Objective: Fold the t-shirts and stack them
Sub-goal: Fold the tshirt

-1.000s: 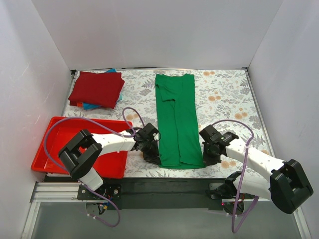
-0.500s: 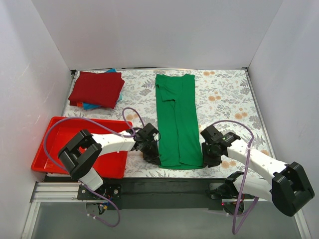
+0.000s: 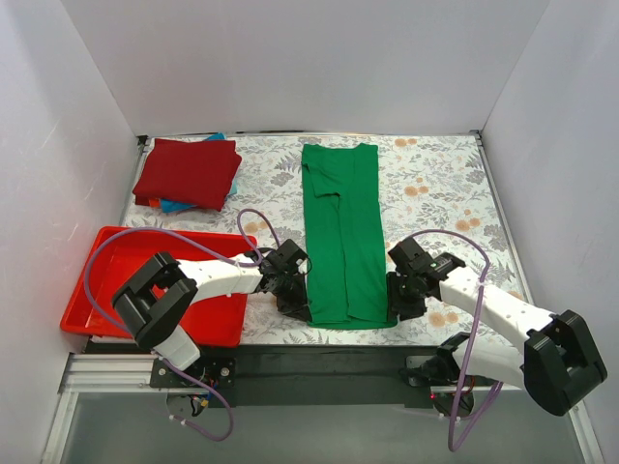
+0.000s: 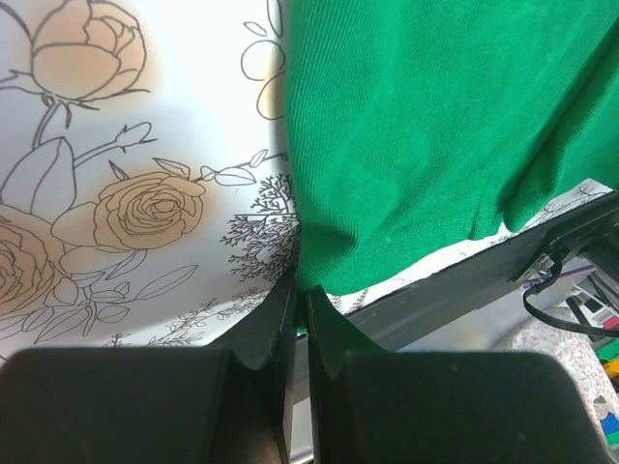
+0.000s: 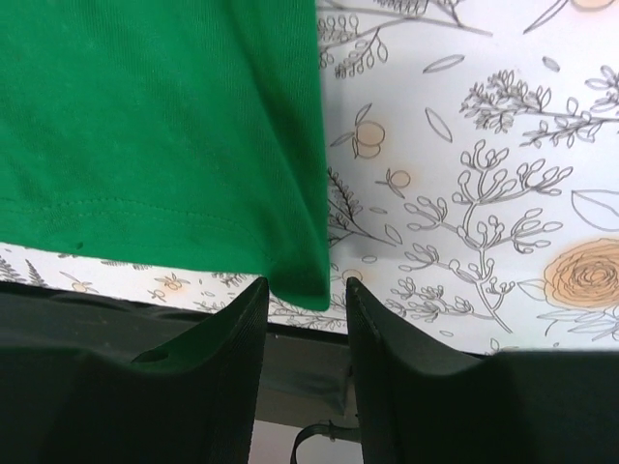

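Left wrist view: the left gripper [image 4: 298, 290] pinches the near-left corner of the green t-shirt [image 4: 426, 126] at the table [image 3: 435, 184] near edge. The right gripper [image 5: 302, 285] stands parted astride its near-right corner. The dark red t-shirt [image 3: 189, 171] lies on the blue t-shirt [image 3: 177, 206] in the far-left corner.

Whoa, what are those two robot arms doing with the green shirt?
They are folding shirts. The green shirt lies on the table in a long strip. The left gripper is shut on its near left corner; the right gripper is open, that side's corner between its jaws. A folded red shirt sits on a blue one at the far left.
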Controlling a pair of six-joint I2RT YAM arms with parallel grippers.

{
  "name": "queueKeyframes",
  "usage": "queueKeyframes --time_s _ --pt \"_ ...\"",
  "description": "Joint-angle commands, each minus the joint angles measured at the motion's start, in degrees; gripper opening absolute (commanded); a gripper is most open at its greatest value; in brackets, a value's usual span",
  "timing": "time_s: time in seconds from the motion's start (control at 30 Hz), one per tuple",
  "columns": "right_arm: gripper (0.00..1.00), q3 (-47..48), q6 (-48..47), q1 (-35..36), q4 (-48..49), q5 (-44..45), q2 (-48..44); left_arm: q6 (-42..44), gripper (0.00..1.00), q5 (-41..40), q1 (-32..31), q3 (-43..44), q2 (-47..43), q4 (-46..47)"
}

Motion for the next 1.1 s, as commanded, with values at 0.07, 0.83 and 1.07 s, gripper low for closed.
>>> queueKeyframes --time_s 0.07,0.83,1.07 --pt "0.42 -1.3 -1.1 -1.3 4.2 -1.0 0.7 0.7 0.00 -2.9 -0.4 -1.8 -0.7 -4.5" --pt "0.01 -5.6 -1.3 -1.6 3.5 -8.6 -0.3 -1.6 0.00 -2.3 -1.0 -5.2 -4.8 -4.5" --pt "0.01 -2.9 -0.8 -1.6 -1.5 -9.4 -4.9 -4.6 0.00 -2.5 -1.3 -4.2 -10.4 -5.1"
